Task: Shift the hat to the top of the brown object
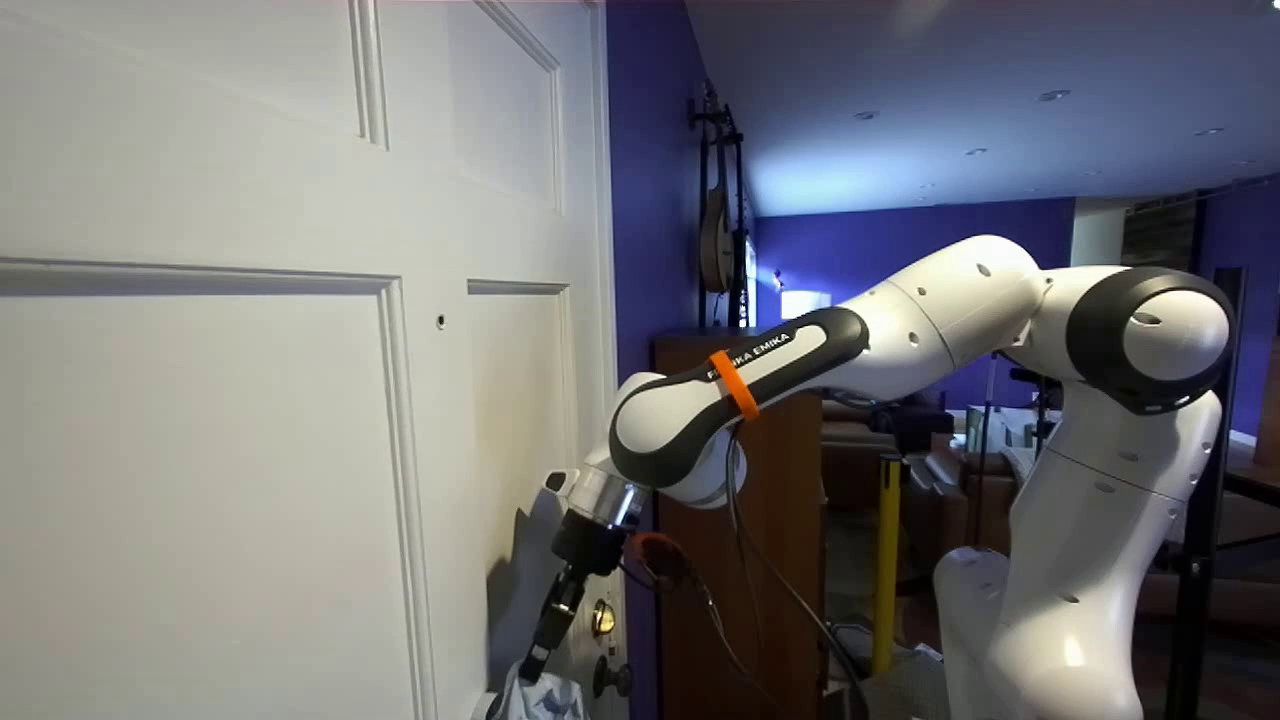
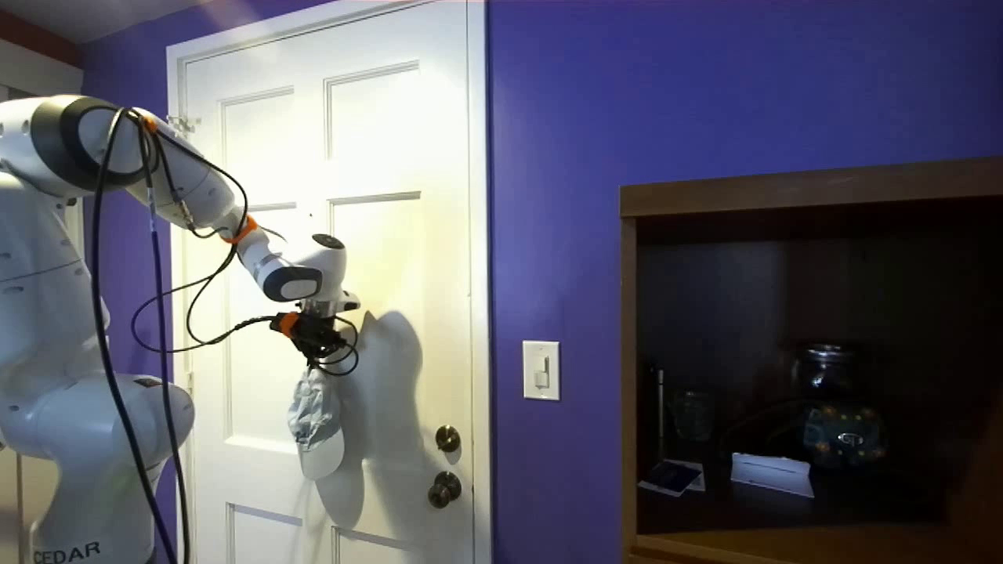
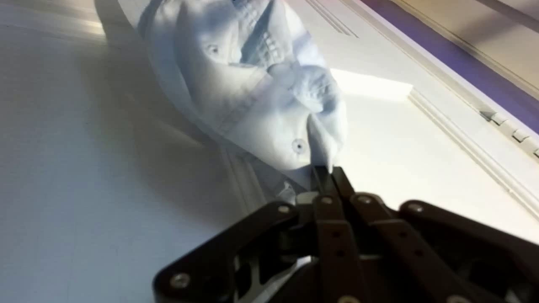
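Note:
The pale hat (image 2: 315, 415) hangs brim down in front of the white door. It also shows at the bottom edge of an exterior view (image 1: 545, 698), partly cut off, and large in the wrist view (image 3: 252, 92). My gripper (image 3: 328, 172) is shut on a pinched fold of the hat's cloth. In both exterior views the gripper (image 1: 532, 668) points down, with the hat below its fingertips. The brown cabinet (image 2: 815, 186) stands to the right, apart from the hat, with an open dark compartment. Its side (image 1: 785, 520) shows behind the arm; its top is barely visible.
The white panelled door (image 2: 376, 258) is close behind the gripper, with brass and dark knobs (image 2: 444, 489). A light switch (image 2: 541, 370) is on the purple wall between door and cabinet. A jar (image 2: 827, 368) and other items sit inside the cabinet. Loose cables (image 1: 740, 560) hang from the arm.

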Motion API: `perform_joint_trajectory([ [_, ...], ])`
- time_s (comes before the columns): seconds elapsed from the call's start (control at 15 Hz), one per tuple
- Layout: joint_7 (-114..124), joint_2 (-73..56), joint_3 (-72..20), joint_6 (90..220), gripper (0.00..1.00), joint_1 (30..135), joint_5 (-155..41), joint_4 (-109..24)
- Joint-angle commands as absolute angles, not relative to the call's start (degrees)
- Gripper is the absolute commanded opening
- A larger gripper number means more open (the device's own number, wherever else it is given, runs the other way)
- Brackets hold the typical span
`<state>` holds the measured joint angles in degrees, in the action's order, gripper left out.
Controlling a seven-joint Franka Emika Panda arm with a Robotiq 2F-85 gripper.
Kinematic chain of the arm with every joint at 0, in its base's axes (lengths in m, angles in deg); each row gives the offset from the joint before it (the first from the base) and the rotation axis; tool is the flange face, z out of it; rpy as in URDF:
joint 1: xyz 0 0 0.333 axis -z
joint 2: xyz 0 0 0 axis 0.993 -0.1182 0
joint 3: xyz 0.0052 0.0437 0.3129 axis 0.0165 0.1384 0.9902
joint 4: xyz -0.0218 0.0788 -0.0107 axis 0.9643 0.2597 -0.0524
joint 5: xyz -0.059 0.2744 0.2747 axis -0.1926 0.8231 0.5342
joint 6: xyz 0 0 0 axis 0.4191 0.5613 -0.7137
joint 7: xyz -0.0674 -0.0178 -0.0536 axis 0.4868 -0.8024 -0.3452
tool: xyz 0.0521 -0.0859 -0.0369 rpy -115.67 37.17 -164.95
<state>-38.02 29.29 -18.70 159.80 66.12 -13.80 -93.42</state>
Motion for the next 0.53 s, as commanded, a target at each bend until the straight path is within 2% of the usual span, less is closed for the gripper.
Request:
perform_joint_trajectory([
  [0.0,-33.5,32.6,-18.1,158.2,0.01,67.0,-16.3,-93.3],
  [0.47,-22.8,39.1,-18.3,158.3,0.01,68.3,-24.6,-94.9],
])
